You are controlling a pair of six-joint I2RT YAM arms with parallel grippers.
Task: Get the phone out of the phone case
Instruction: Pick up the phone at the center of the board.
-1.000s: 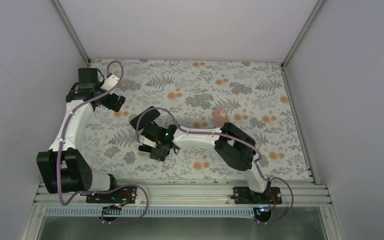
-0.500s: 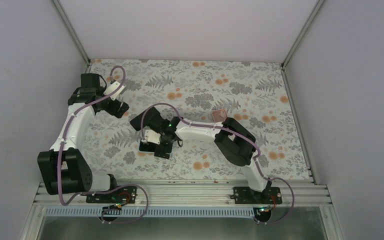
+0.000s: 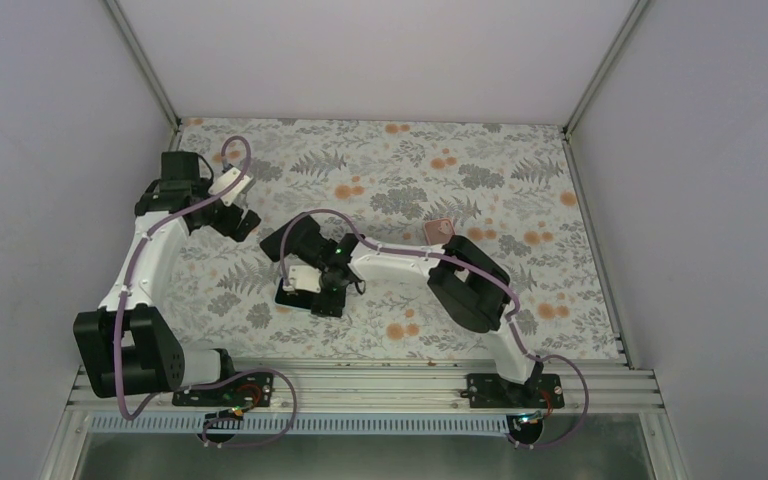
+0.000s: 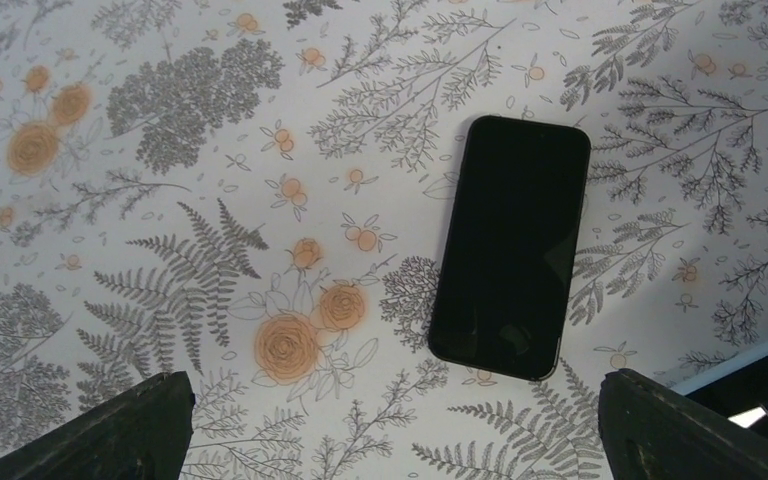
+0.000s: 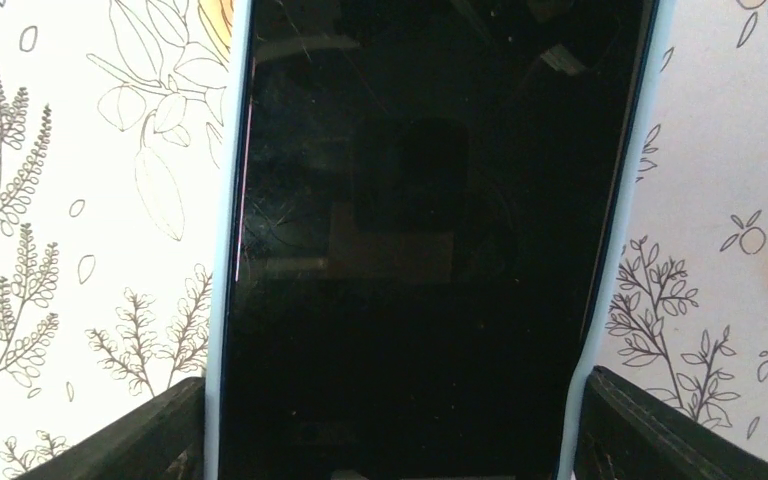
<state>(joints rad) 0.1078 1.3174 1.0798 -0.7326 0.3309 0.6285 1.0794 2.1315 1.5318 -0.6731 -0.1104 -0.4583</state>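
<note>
Overhead, floral tablecloth (image 3: 520, 160), phone (image 4: 510, 245) lying flat, lilac walls (image 3: 380, 60)

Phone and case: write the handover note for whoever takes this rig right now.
Left gripper: open, empty, above a dark phone lying flat on the floral cloth.
Right gripper: straddles the cased phone, which lies flat, screen up, in its pale blue case; grip unconfirmed.
Done: right gripper placed at the case.
Left: phone not yet out of the case; separate them.
</note>
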